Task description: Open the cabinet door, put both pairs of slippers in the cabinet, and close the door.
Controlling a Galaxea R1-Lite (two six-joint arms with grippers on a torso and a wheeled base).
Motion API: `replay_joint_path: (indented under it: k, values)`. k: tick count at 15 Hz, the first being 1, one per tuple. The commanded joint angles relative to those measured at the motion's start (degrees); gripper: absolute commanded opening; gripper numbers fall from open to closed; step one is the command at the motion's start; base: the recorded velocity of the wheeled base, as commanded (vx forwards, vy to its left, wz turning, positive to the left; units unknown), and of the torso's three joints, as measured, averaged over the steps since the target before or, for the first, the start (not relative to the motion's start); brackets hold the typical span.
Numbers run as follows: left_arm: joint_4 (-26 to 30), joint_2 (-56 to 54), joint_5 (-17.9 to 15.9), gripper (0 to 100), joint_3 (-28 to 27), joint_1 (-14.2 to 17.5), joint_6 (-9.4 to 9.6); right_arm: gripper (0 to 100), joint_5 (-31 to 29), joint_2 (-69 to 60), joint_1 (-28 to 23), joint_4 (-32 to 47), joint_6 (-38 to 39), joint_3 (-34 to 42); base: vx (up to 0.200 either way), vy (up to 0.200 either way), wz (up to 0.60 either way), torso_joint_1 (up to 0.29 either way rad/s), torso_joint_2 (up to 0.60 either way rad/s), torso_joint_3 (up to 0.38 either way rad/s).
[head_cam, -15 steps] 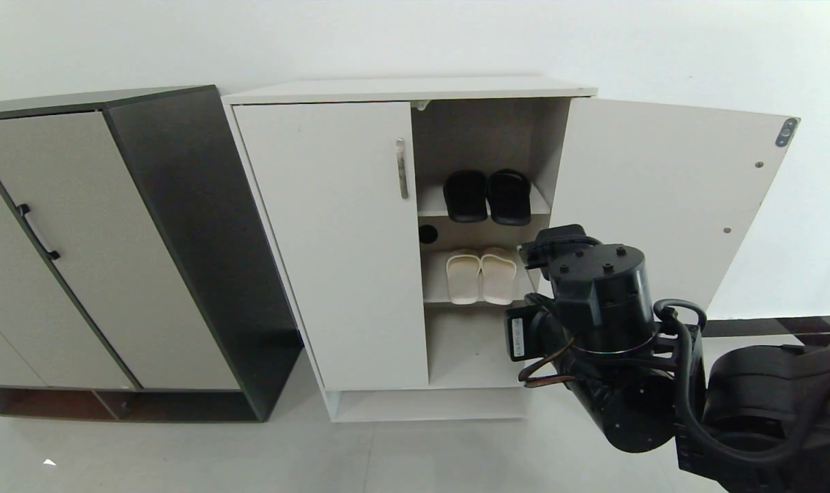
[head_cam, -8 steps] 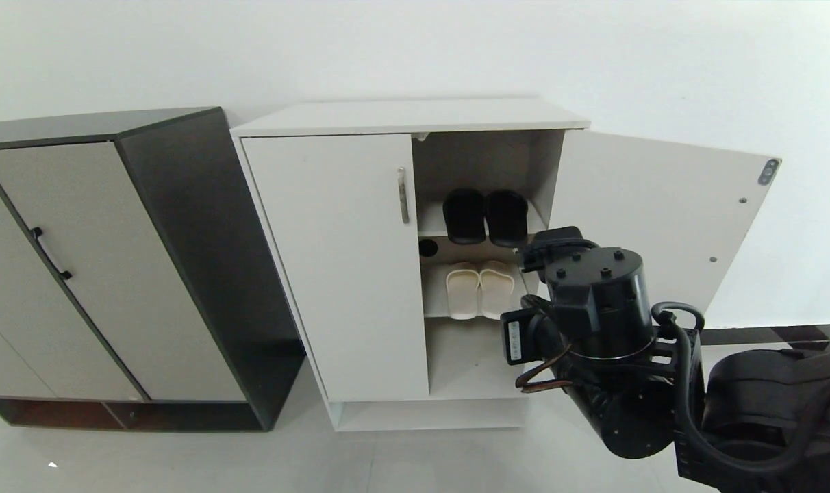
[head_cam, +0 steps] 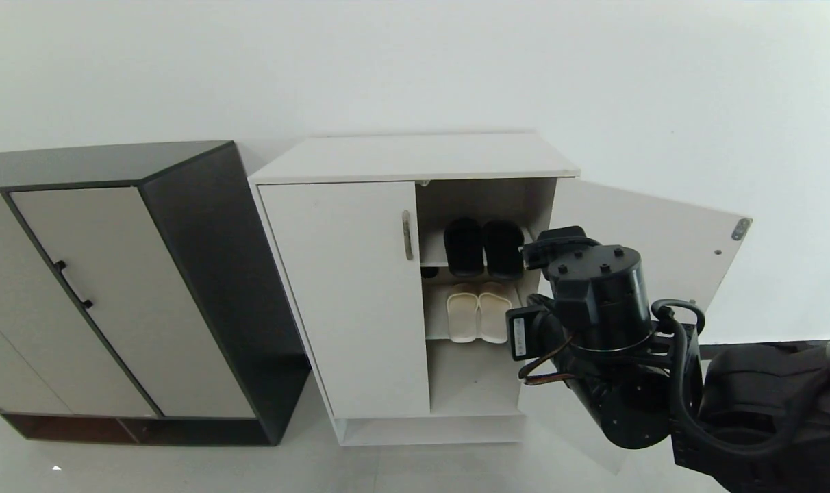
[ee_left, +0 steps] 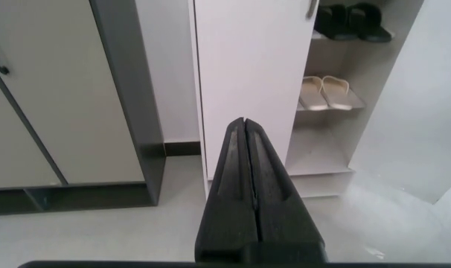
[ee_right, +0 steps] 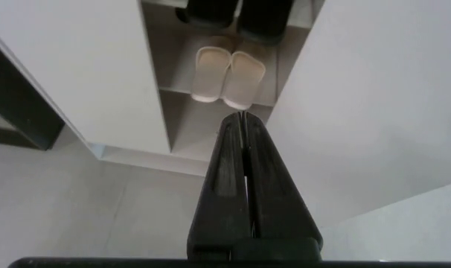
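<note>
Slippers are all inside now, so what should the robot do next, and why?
Probably move the right gripper to the open door and push it shut. The black slippers and white slippers already sit in the cabinet, and that gripper is shut, holding nothing.

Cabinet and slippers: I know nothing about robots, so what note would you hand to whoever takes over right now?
Left claw: shut, empty.
Right claw: shut, empty, in front of the cabinet's open side.
Black slippers are on the upper shelf and white slippers on the shelf below, inside the cabinet.
Done: right door opened, both pairs in.
Left: close the right door.
</note>
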Motion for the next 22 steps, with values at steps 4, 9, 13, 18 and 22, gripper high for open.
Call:
replay_joint_path:
  k: [4, 9, 13, 18, 22]
  values:
    - [0.0, 0.1, 0.0, 0, 0.0, 0.0, 0.0, 0, 0.0, 0.4, -0.1, 0.0, 0.1, 0.1, 0.0, 0.0, 0.0, 0.167, -0.48, -0.31]
    - [0.0, 0.1, 0.0, 0, 0.0, 0.0, 0.0, 0, 0.0, 0.4, -0.2, 0.0, 0.1, 0.3, 0.0, 0.0, 0.0, 0.199, -0.51, -0.312]
    - [0.0, 0.1, 0.0, 0, 0.0, 0.0, 0.0, 0, 0.0, 0.5, -0.3, 0.0, 0.1, 0.4, 0.0, 0.0, 0.0, 0.223, -0.53, -0.312]
    - [0.0, 0.1, 0.0, 0, 0.0, 0.0, 0.0, 0, 0.2, 0.4, -0.2, -1.3, -0.2, 1.7, 0.0, 0.0, 0.0, 0.228, -0.53, -0.304]
    - [0.0, 0.1, 0.0, 0, 0.0, 0.0, 0.0, 0, 0.3, 0.5, -0.3, -1.3, -0.2, 1.7, 0.0, 0.0, 0.0, 0.046, -0.09, -0.048]
